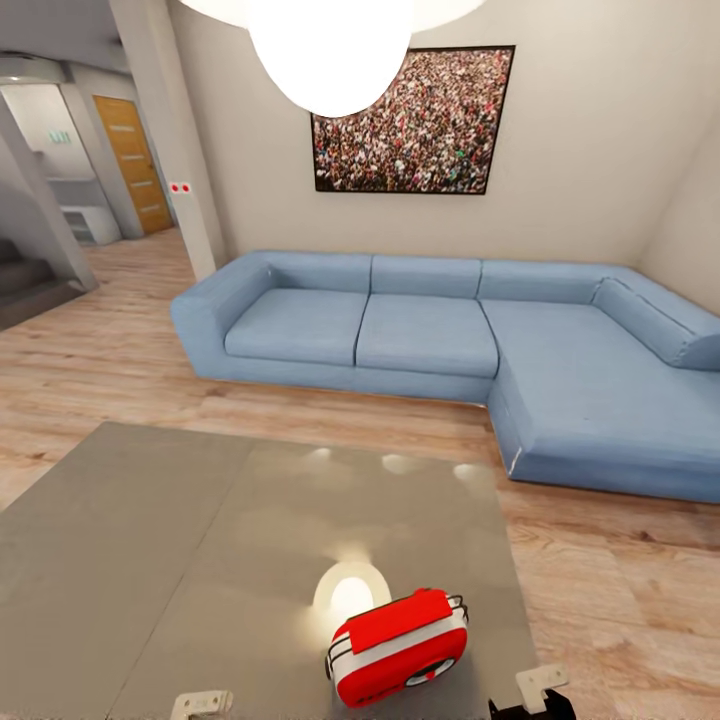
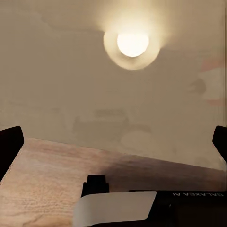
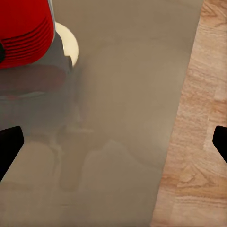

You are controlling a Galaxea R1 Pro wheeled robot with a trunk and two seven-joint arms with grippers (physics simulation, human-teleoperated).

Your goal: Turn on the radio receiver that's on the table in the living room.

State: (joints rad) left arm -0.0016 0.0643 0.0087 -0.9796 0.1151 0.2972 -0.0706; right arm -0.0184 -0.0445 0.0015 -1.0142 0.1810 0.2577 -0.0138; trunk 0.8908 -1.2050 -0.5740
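Radio receiver on table, beside right pincer, spread wide.

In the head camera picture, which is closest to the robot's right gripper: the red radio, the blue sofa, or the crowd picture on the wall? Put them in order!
From the right gripper:
1. Small red rounded radio, beside it on the glossy grey table.
2. Blue L-shaped sofa, across the wood floor.
3. Framed crowd photo, on the wall behind the sofa.

Glossy table top seen from the left wrist

The table shows a grey-beige reflective surface with a round lamp reflection glowing on it. Beside the table edge nearest the camera runs the light wood floor. The left gripper has its dark fingertips set wide apart, hanging over that edge, touching nothing.
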